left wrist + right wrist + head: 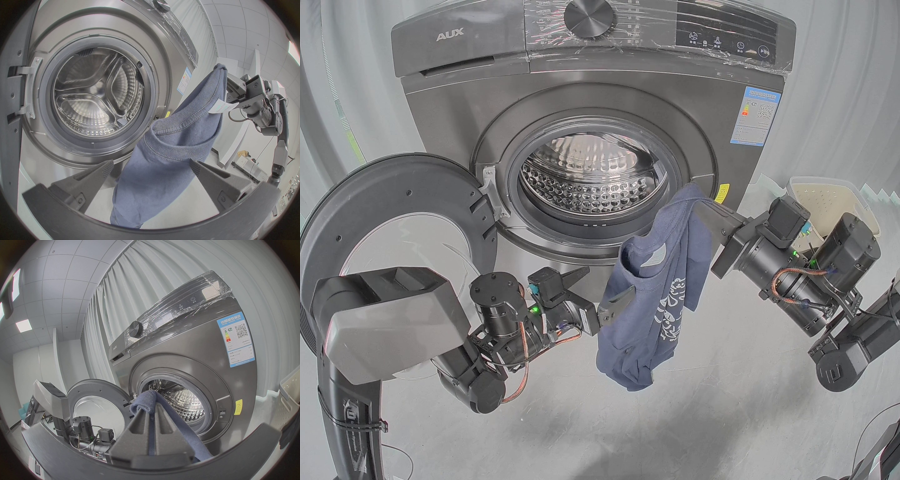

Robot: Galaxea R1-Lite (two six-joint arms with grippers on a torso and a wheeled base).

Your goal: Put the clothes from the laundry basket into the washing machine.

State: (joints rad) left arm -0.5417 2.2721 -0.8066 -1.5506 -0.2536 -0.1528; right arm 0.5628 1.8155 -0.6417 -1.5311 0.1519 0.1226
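Note:
A navy T-shirt [653, 300] with white print hangs in front of the washing machine [456, 112], just below and right of its open drum [590, 175]. My right gripper [700, 203] is shut on the shirt's top edge and holds it up; in the right wrist view its fingers [142, 430] pinch the cloth [147, 401]. My left gripper [610, 282] is open at the shirt's left side. In the left wrist view the shirt [162, 165] hangs between its spread fingers [90, 179]. The cream laundry basket [831, 200] stands to the right.
The round door [394, 219] is swung fully open to the left, behind my left arm. The drum [93, 93] holds nothing that I can see. Bare grey floor [725, 387] lies below the shirt. Curtains hang behind the machine.

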